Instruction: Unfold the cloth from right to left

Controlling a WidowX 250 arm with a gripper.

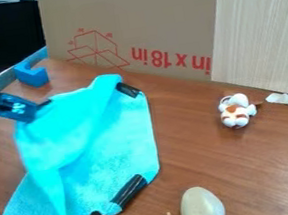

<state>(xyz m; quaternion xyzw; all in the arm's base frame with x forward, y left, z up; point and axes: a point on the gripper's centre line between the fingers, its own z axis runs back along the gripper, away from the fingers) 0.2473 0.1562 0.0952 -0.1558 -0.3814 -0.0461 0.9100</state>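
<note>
Cloth lies rumpled on the left part of the bench, black strips at its edges. The hand, at upper left, grips its upper left corner. Right of the cloth sit a white and orange toy and, nearer the camera, a pale stone. Cardboard stands behind.

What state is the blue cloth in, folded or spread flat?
Partly spread, not flat: the cloth fans out broadly, but folds run down it and its upper edge rumples at the claw.
</note>
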